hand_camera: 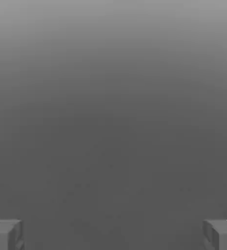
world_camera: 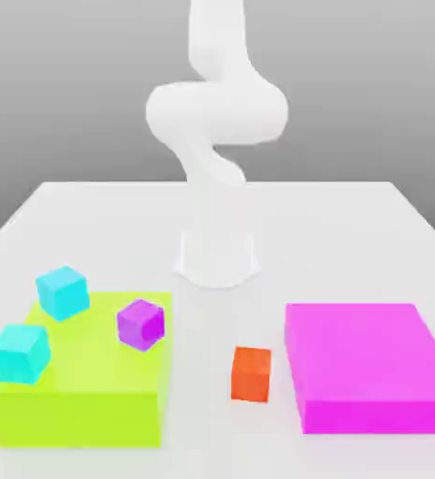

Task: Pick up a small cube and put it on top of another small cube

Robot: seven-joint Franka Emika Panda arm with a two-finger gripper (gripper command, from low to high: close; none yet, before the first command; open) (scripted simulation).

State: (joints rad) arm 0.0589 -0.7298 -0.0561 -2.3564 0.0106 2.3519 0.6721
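Currently, the orange-red cube (world_camera: pixel 252 374) is resting on the table (world_camera: pixel 230 440), between the green block (world_camera: pixel 76 416) and the magenta block (world_camera: pixel 375 355), just beside the latter. In the hand view, the gripper (hand_camera: pixel 113 237) is standing spread, with nothing between its fingertips. The cube is lying apart from it, ungripped. The purple cube (world_camera: pixel 141 325) and two cyan cubes (world_camera: pixel 20 354) are sitting on the green block.

No legible text, labels, brands, numbers or signs observed in either the exterior view or the hand view.
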